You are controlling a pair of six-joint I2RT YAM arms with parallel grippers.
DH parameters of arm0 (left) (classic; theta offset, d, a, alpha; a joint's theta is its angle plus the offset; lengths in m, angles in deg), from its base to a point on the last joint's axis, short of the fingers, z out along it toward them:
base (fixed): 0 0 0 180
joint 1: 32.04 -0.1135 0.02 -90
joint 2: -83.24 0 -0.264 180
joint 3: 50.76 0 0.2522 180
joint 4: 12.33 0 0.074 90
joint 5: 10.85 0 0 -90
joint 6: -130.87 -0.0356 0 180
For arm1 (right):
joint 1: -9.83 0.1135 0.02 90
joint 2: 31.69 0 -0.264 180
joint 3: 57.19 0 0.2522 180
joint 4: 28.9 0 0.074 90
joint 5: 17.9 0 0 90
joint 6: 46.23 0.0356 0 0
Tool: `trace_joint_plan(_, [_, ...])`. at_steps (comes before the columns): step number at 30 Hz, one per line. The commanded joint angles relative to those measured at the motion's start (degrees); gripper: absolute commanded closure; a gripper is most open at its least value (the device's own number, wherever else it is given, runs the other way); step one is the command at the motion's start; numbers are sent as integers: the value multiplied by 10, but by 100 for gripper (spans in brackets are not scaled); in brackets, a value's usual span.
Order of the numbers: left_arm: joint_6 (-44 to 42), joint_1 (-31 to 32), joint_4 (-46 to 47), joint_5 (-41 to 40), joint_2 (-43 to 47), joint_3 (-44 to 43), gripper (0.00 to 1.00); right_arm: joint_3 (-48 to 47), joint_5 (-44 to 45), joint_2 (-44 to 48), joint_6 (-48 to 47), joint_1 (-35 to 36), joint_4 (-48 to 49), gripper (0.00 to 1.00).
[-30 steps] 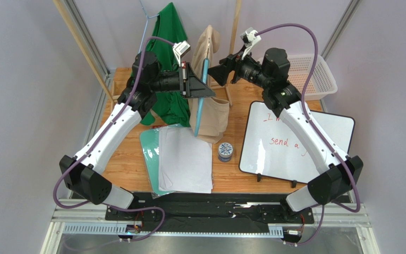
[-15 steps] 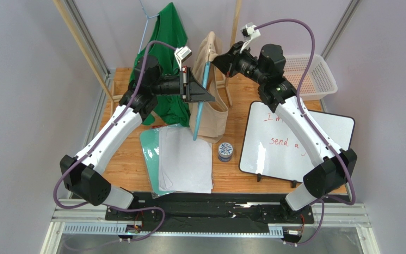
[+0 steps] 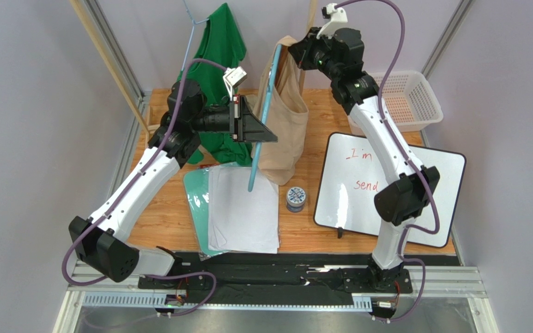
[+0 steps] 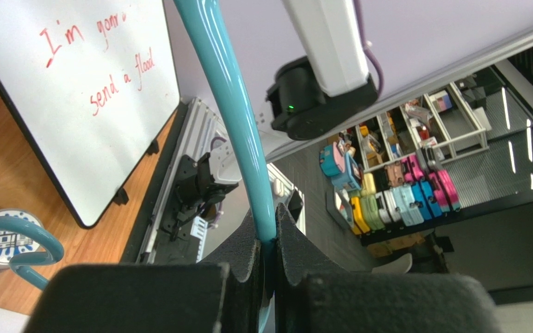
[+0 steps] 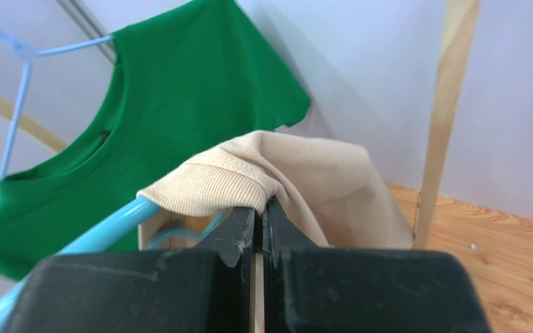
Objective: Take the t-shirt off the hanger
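Note:
A beige t-shirt [image 3: 287,121] hangs on a teal hanger [image 3: 268,90] held up in mid-air at the back of the table. My left gripper [image 3: 266,132] is shut on the hanger's bar; in the left wrist view the teal hanger [image 4: 238,125] runs up from between the closed left gripper [image 4: 268,239]. High at the back, my right gripper [image 3: 296,54] is shut on the shirt's neck. In the right wrist view the right gripper [image 5: 259,208] pinches the t-shirt [image 5: 318,173] at its ribbed collar, and the hanger [image 5: 109,232] pokes out to the left.
A green t-shirt [image 3: 219,69] hangs on a pale blue wire hanger behind the left arm. A whiteboard [image 3: 394,187] lies at the right, a white basket [image 3: 408,100] behind it. Papers [image 3: 241,208] and a small round tin [image 3: 296,198] lie in the middle. A wooden post [image 5: 446,111] stands behind.
My right gripper has shut on the t-shirt's collar and moved toward the back, pulling the fabric along. The left gripper has tilted the hanger a little toward the left.

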State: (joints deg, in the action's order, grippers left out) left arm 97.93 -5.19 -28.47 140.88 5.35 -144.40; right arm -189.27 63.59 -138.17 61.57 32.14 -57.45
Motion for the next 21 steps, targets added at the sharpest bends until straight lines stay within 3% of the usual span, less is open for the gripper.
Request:
trace_joint_plan(1, [-44, 0, 11, 19, 49, -9, 100, -80, 19, -43, 4, -18, -31, 100])
trace_joint_plan(10, [-124, 0, -102, -28, 80, -76, 100, -56, -50, -69, 9, -18, -6, 100])
trace_joint_plan(15, [-202, 0, -242, -164, 106, -126, 100, -25, -132, -53, 7, -16, -17, 100])
trace_joint_plan(21, [-212, 0, -255, -214, 105, -121, 100, 60, -135, -24, -6, -5, -9, 100])
